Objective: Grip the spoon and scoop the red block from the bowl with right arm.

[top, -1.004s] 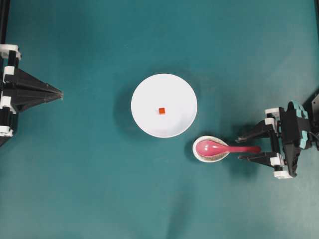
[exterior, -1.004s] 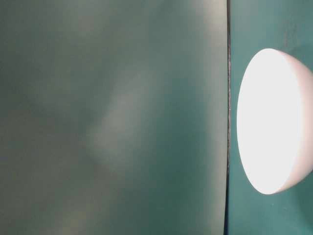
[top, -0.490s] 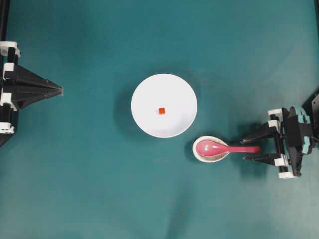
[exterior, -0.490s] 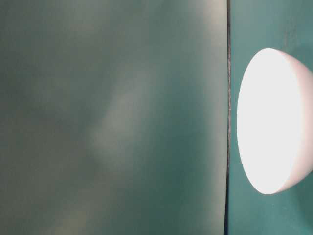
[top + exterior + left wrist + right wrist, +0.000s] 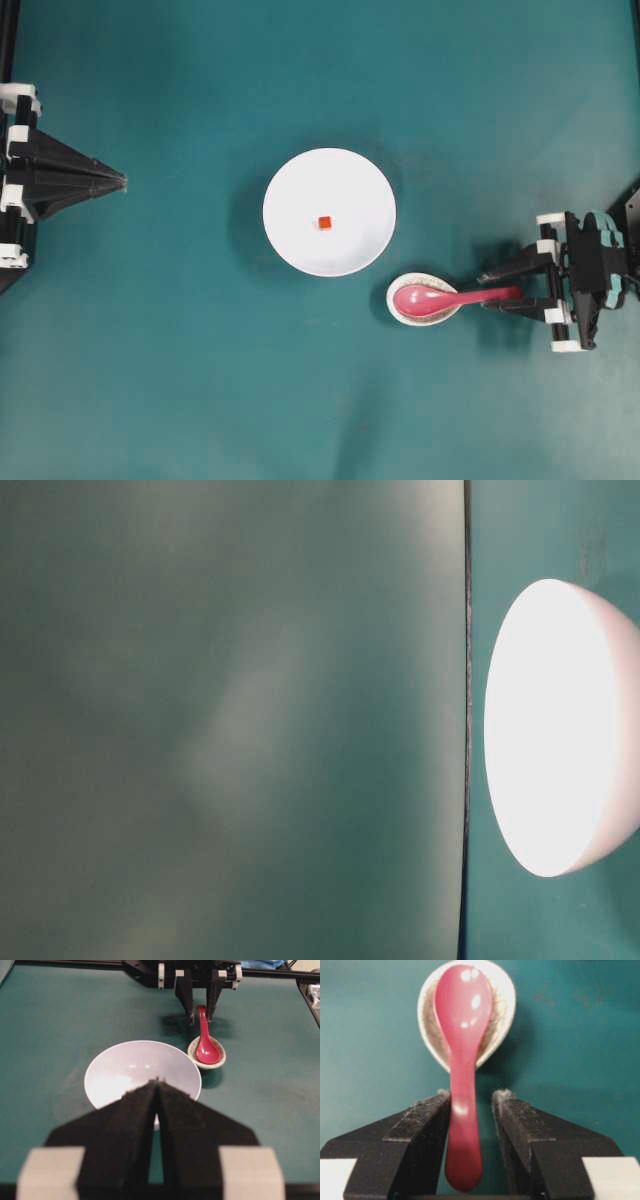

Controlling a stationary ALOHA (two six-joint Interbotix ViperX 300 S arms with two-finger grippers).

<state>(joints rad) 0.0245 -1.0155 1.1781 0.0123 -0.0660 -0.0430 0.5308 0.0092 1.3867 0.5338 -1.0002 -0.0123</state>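
Your right gripper (image 5: 492,291) has its jaws around the spoon (image 5: 462,1065) handle, one finger touching it and a slim gap at the other, so not clamped. The scoop rests in the small speckled dish (image 5: 424,299), at five o'clock from the bowl (image 5: 329,212). The red block (image 5: 324,222) sits mid-bowl. Your left gripper (image 5: 157,1083) looks closed, though that view is close and dark.
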